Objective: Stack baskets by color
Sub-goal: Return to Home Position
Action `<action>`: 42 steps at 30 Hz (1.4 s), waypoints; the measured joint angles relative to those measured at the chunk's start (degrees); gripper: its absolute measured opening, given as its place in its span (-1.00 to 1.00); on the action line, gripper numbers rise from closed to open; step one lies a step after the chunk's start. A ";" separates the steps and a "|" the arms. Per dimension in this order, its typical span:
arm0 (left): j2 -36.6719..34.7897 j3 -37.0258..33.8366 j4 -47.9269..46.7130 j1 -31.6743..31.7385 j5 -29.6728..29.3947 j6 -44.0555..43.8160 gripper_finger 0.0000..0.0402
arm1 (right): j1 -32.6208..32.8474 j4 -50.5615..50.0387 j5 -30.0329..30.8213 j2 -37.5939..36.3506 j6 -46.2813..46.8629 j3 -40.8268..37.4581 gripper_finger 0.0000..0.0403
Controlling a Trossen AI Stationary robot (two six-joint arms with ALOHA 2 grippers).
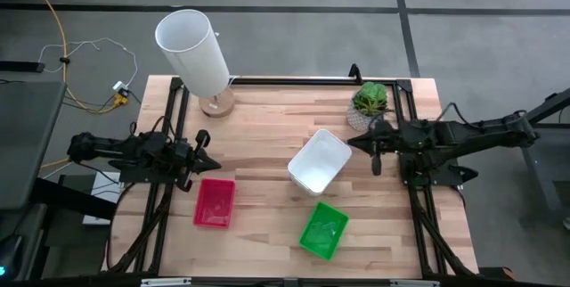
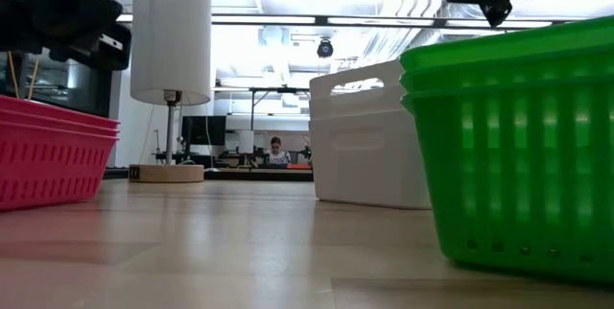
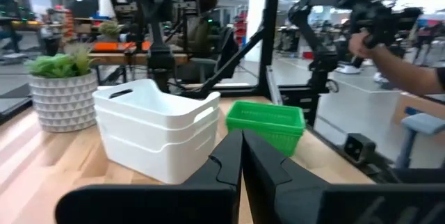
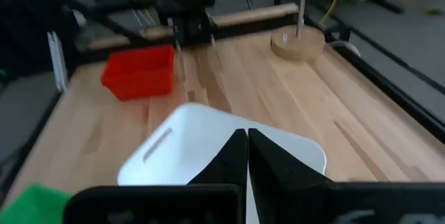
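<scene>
1. We see a table lamp (image 1: 194, 51) with a tall white shade at the far left of the wooden table (image 1: 267, 135), and a potted plant (image 1: 370, 102) in a white pot at the far right.
2. The left gripper (image 1: 207, 160) hangs at the left edge, just beyond the red stack's far end, jaws together. The right gripper (image 1: 354, 144) hovers between the plant and the white stack's far-right corner, jaws likewise closed.
3. The white baskets (image 1: 319, 162) sit nested mid-table, long axis running from near-left to far-right.
4. The green baskets (image 1: 323, 230) stand nearer, just right of centre, tilted the same way. The red baskets (image 1: 215, 203) lie near-left, long axis roughly near to far.
5. The three stacks stand apart from one another.
6. The white ones are smooth with rounded corners and handle slots; the red and green have slotted sides, and their rims show layered in the low view.
</scene>
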 joint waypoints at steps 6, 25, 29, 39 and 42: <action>0.01 0.02 0.03 1.29 1.31 -0.25 -1.00 | -0.87 12.33 -5.90 -7.67 -3.56 -11.36 -1.00; 0.03 0.02 0.10 1.27 1.57 -1.35 -1.00 | -7.15 18.04 -15.75 -38.66 -1.17 -35.88 -1.00; 0.07 0.02 0.11 1.27 1.04 -1.84 -1.00 | -6.59 19.40 -15.58 -37.62 -4.28 -35.97 -1.00; 0.25 0.02 -0.04 1.27 0.80 -1.79 -1.00 | -6.40 19.21 -10.92 -37.53 -6.98 -35.97 -1.00; 0.25 0.02 -0.03 1.27 0.78 -1.79 -1.00 | -6.40 19.21 -10.93 -37.53 -6.98 -35.97 -1.00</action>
